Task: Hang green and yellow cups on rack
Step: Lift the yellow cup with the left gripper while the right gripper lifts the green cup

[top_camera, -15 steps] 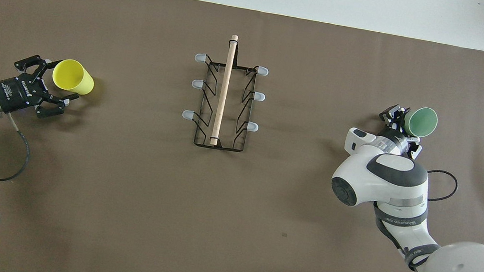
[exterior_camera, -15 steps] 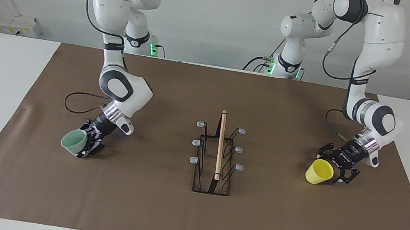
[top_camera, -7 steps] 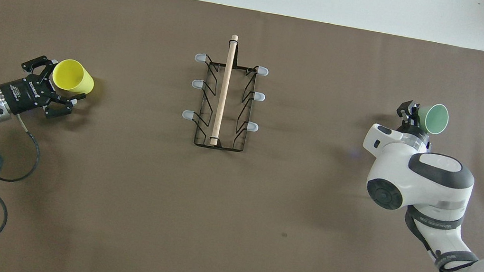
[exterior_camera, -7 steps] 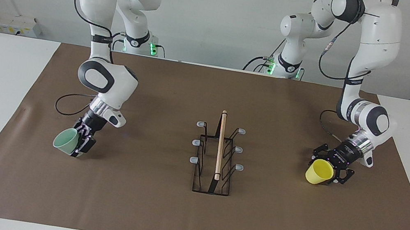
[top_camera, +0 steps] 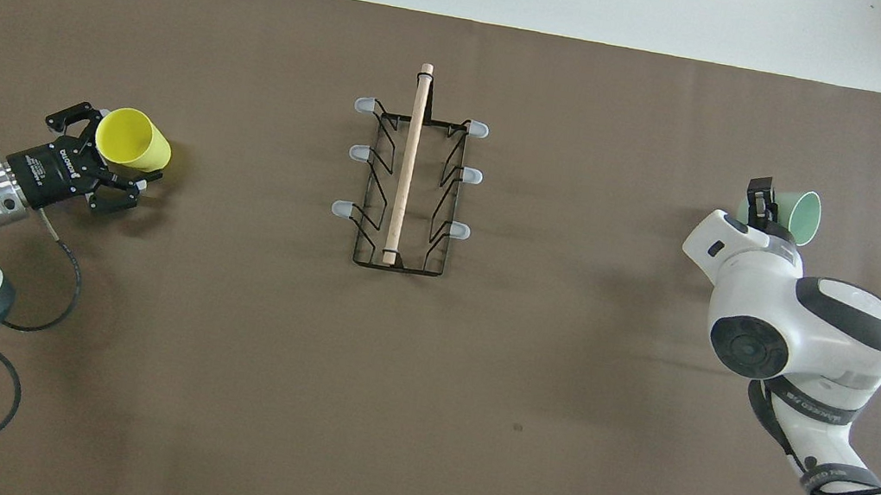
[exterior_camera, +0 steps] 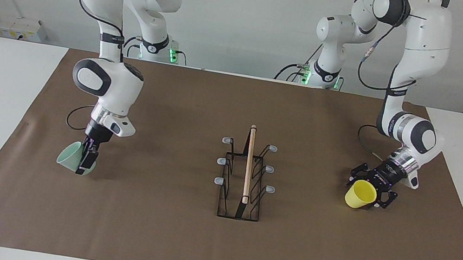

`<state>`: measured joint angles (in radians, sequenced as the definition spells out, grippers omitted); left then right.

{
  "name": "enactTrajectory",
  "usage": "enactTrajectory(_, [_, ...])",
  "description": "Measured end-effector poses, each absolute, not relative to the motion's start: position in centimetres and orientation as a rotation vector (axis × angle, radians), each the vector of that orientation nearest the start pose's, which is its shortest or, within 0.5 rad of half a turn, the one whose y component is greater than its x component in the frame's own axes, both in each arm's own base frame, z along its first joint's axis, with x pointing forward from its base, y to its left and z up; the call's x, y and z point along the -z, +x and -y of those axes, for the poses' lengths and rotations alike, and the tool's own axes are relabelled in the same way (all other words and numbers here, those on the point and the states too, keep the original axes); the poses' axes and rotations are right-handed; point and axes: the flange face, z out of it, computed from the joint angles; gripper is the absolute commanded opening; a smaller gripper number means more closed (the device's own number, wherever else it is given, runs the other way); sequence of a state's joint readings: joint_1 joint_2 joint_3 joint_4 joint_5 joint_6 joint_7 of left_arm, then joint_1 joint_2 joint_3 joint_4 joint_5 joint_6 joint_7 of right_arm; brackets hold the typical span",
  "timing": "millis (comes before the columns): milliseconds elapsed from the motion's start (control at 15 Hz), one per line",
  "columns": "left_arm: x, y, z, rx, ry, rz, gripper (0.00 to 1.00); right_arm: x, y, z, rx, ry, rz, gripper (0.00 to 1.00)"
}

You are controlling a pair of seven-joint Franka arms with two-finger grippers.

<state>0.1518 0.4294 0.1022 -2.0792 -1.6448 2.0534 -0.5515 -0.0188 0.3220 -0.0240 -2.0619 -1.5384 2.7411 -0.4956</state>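
Pinching the pale mint-green plastic cup [exterior_camera: 68, 160], the right gripper [exterior_camera: 84, 164] has turned but is still tilted, at three o'clock of the black wire rack [top_camera: 410, 156] seen from overhead. The left gripper [exterior_camera: 367, 193], fingers spread, has edged around the bright yellow plastic cup [exterior_camera: 359, 195], so closing on it looks next.

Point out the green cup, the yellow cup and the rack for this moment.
green cup [exterior_camera: 68, 160], facing view, on its outer side wall.
yellow cup [exterior_camera: 359, 194], facing view, on its side wall below the rim.
rack [top_camera: 408, 164], overhead view, on the wooden rod along its top.

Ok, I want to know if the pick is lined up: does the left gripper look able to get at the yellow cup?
Probably yes. The left gripper is open at the yellow cup, with nothing between them. The rack stands well apart, and the right gripper holds the green cup at its own end.
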Motion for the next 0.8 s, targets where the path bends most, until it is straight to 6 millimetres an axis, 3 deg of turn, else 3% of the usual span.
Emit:
enactTrajectory(668, [-21.9, 57.4, -8.4, 0.511, 1.044, -1.696, 1.00, -30.1, 59.9, -4.2, -0.125, 1.498, -1.814, 0.00])
enactTrajectory(735, [-21.9, 57.4, -8.4, 0.508, 1.043, -1.698, 0.98, -30.4, 60.1, -4.7, -0.134, 1.503, -1.817, 0.00])
enactTrajectory(802, [-21.9, 57.4, -8.4, 0.504, 1.040, -1.700, 0.84, -30.6, 60.2, -5.1, -0.141, 1.499, -1.822, 0.00])
